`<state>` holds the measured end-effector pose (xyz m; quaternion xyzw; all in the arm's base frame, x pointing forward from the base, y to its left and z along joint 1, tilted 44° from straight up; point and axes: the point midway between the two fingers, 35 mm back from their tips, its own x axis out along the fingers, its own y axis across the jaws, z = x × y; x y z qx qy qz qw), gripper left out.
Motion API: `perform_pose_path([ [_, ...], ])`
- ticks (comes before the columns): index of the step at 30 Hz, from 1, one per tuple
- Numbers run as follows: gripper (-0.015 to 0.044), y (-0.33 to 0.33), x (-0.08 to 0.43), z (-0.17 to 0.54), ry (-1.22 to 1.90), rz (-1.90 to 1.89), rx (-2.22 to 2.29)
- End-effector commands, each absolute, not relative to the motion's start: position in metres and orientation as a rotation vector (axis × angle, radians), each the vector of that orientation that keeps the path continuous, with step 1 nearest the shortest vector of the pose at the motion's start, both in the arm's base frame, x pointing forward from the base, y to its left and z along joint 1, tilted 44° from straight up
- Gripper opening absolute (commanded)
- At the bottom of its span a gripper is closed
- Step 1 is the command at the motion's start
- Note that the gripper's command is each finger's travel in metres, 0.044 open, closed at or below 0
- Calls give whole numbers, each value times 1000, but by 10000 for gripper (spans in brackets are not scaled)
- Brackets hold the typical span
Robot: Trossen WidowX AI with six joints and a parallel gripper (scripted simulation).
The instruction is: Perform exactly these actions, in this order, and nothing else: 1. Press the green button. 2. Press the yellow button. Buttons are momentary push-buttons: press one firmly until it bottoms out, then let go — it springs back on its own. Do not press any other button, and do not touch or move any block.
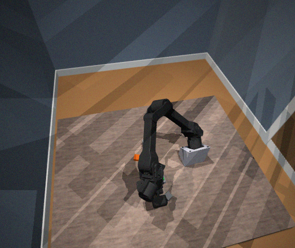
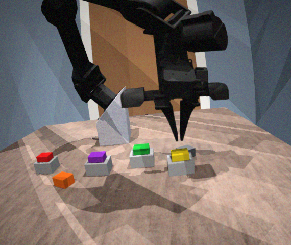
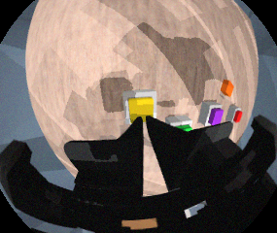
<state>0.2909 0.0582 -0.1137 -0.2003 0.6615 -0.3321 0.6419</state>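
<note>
The yellow button (image 2: 179, 154) (image 3: 141, 107) stands raised in its light grey housing, at the right of the row in the exterior view. The green button (image 2: 141, 149) (image 3: 184, 128) (image 1: 163, 179) stands raised in its own housing to the left of it; my fingers partly cover it in the wrist view. My gripper (image 2: 179, 140) (image 3: 143, 119) is shut and empty, with a narrow gap between its tips. The tips hang a little above the yellow button, apart from it. In the top view the arm hides the yellow button.
A purple button (image 2: 97, 156) (image 3: 216, 116) and a red button (image 2: 45, 157) (image 3: 237, 116) stand farther left in the exterior view. An orange block (image 2: 63, 179) (image 3: 226, 87) (image 1: 136, 157) lies near them. A grey block (image 2: 191, 150) (image 1: 168, 196) lies close behind the yellow button.
</note>
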Motion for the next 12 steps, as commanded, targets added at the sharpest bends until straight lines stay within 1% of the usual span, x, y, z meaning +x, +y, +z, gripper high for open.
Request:
perform_pose_path([
  [1, 72, 73, 292, -106, 1502, -755, -438],
  [5, 178, 130, 279, -90, 1504, -753, -436],
  [11, 335, 133, 278, -89, 1504, -754, -437],
  [12, 335, 133, 278, -89, 1504, -754, -437],
])
